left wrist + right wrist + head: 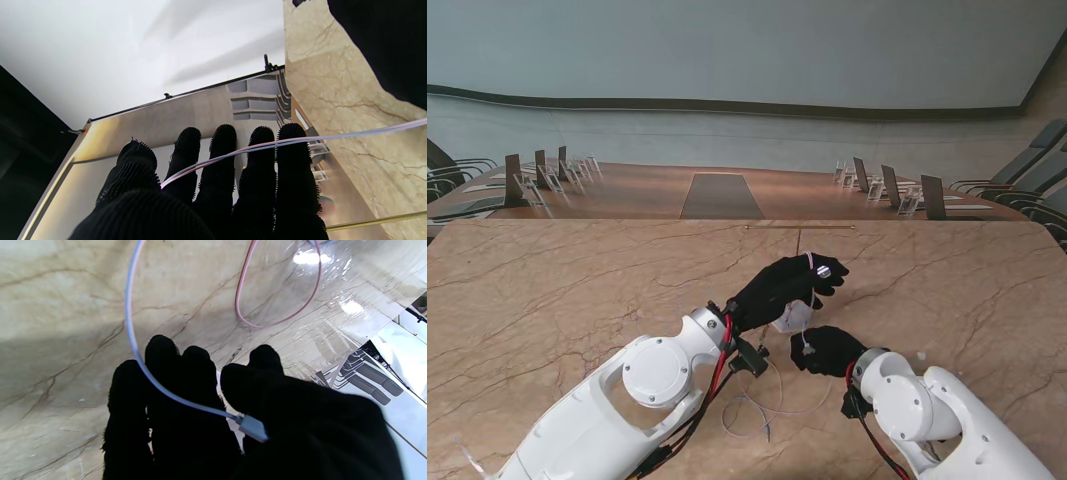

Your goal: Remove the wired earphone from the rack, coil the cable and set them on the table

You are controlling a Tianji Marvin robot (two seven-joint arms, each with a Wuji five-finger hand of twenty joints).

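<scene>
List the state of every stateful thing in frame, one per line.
left robot hand: raised over the table, part open, the earphone cable across its fingers
right robot hand: shut on the cable's plug end
earphone cable: off the rack, loose loops on the table, not yet coiled
rack: upright, bar bare

A: From where does the stand view look?

B: From above the shoulders, down on the marble worktop (547, 300), with both arms rising from the bottom corners.

A: And the wrist views?

B: Each looks along its fingers, very near. The left hand (217, 186) faces the far wall; the right hand (206, 413) faces the worktop. All three share the pink-and-blue cable (777, 400).
</scene>
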